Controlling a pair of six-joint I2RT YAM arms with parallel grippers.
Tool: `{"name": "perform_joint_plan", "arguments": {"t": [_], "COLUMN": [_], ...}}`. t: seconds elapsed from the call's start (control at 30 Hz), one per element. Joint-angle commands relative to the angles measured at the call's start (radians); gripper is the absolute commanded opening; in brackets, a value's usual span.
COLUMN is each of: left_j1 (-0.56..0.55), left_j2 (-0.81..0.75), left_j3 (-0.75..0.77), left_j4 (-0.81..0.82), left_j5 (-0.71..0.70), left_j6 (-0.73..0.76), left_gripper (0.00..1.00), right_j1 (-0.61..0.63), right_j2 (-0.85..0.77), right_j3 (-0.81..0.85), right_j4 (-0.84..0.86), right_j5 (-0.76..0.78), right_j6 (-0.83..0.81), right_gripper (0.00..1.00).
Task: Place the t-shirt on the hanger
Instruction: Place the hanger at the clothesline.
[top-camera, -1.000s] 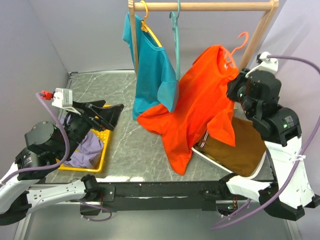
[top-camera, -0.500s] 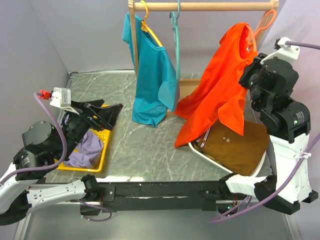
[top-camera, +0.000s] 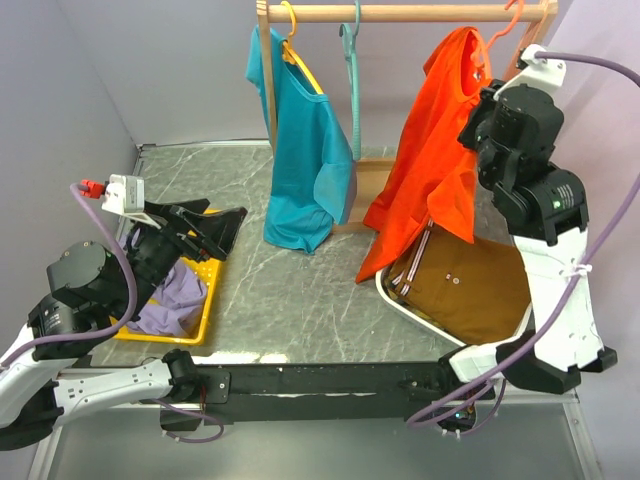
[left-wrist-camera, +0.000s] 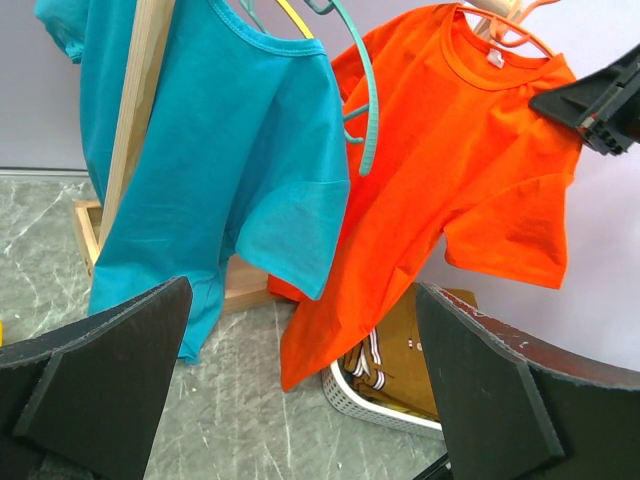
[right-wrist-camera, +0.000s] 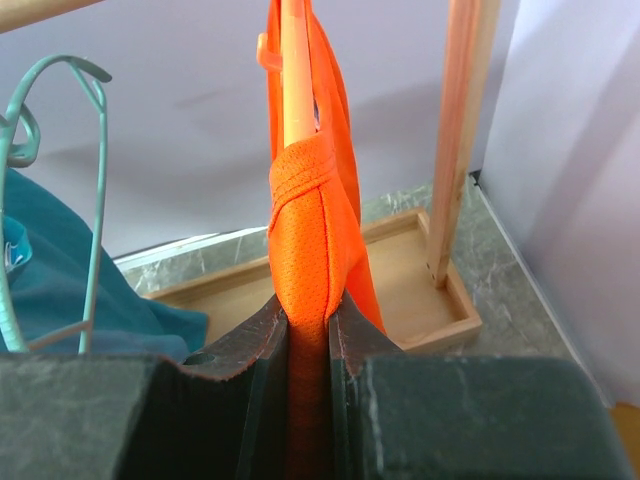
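- The bright orange-red cotton t-shirt (top-camera: 440, 150) is already draped on the thin orange plastic hanger with the curved hook (right-wrist-camera: 293, 80). It hangs at about 1 o'clock in the top view, just under the wooden rail (top-camera: 400, 13).
- The right gripper (right-wrist-camera: 308, 330) pinches a shirt shoulder, and the hanger arm runs down into that fold.
- The left gripper (top-camera: 225, 225) is spread wide and holds nothing, over at 9 o'clock.
- We reckon this is the hang-up step, with the hook near the rail's right end. We can't tell if it's over the rail yet.
- Next we need the hook seated on the rail, clear of the teal t-shirt (top-camera: 300, 150) at 11 o'clock, then a gentle release.
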Motion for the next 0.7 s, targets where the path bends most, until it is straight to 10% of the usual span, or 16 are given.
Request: {"name": "perform_joint_plan", "arguments": {"t": [0.0,0.67], "left_j1": [-0.001,-0.001], "left_j2": [-0.002,0.018], "left_j3": [-0.003,-0.031], "left_j4": [0.023,0.066], "left_j5": [-0.009,-0.029], "left_j6": [0.013,0.05], "left_gripper": [0.99,0.99], "right_j1": [-0.021,-0.023], "right_j2": [0.021,0.081], "right_j3": [0.063,0.042], "right_j4": [0.11,0.113], "right_j5": [-0.043,-0.237], "right_j6": [-0.039,-0.158], "right_gripper": [0.0,0.0]}}
